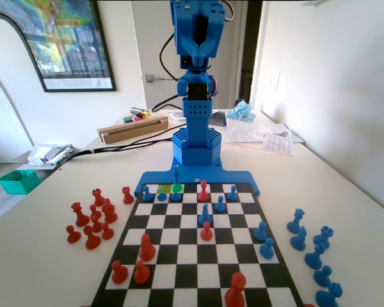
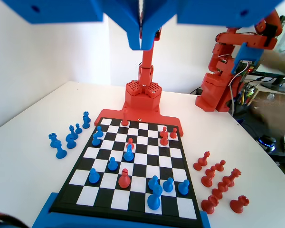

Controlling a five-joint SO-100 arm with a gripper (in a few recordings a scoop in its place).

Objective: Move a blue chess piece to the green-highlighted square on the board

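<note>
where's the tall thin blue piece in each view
Fixed view: the blue chess piece stands in the board's far row, left of centre, at the green-highlighted square.
Wrist view: the same piece is in the near row, just right of centre.
Shared landmark: the red piece in that same row.

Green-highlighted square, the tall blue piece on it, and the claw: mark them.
Green-highlighted square (image 1: 178, 188), fixed view: its tinted surface.
Blue chess piece (image 1: 176, 181), fixed view: its slender stem.
Claw (image 2: 143, 43), wrist view: its closed tips.
</note>
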